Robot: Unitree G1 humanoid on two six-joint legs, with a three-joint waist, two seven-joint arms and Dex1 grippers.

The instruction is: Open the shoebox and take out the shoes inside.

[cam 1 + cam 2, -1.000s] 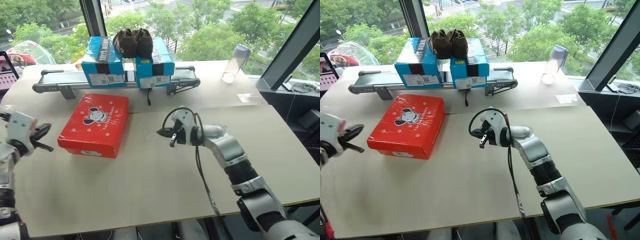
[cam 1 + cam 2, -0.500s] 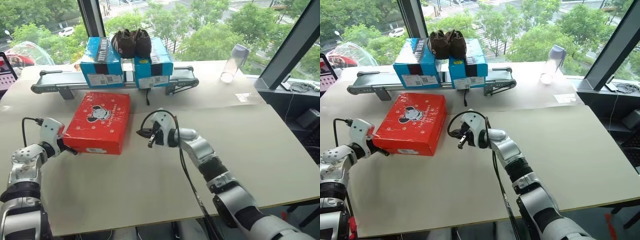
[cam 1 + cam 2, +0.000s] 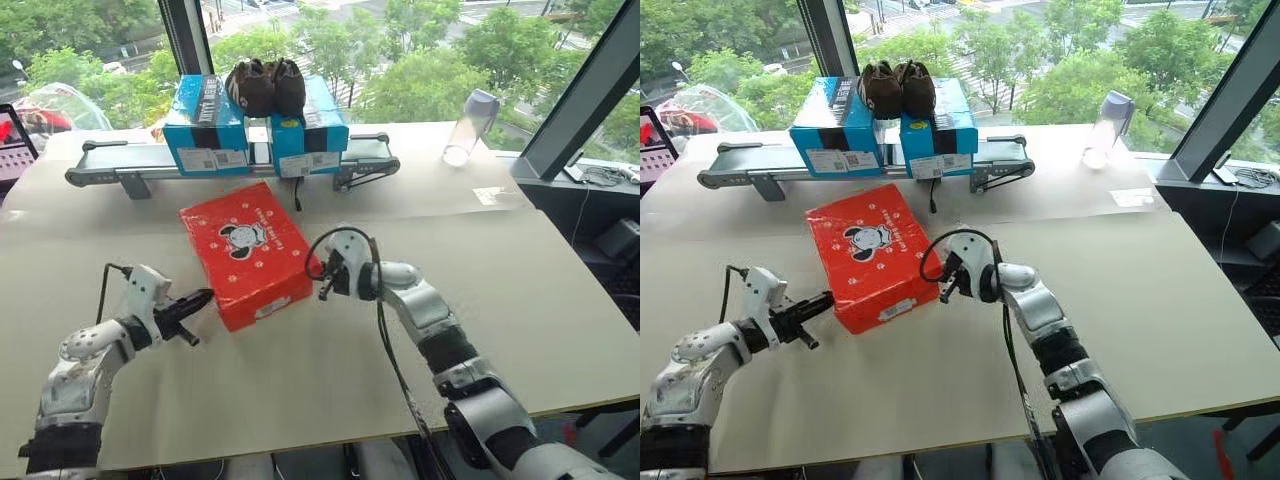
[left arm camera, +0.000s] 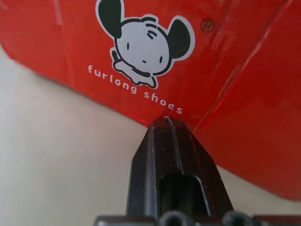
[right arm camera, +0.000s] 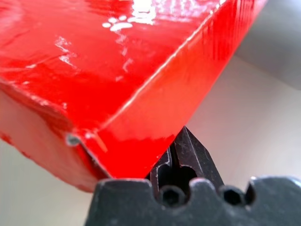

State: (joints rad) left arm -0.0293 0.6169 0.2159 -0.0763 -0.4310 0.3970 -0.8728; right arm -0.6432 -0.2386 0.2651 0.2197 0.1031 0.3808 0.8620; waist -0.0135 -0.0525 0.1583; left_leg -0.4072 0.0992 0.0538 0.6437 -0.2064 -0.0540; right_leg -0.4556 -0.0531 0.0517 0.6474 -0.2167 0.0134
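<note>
The left gripper (image 3: pixel 200 299), clenched empty, is nosing the shoebox (image 3: pixel 252 250) at its seven o'clock corner; the right gripper (image 3: pixel 318 270), also clenched empty, is pressing at three o'clock. Since a second ago the box is swung askew, probably squaring it for opening. Lid lying closed, glossy red, cartoon dog up, mid-table.

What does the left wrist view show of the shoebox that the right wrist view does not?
Left wrist view: the cartoon dog with the words "furlong shoes" printed on the red shoebox, and the shut left gripper with its tip at the box's edge. Right wrist view: a lower corner of the shoebox, white paw prints on the glossy lid, and the shut right gripper against the box's side. Both share the red shoebox close up, resting on the pale table, lid not yet raised.
</note>
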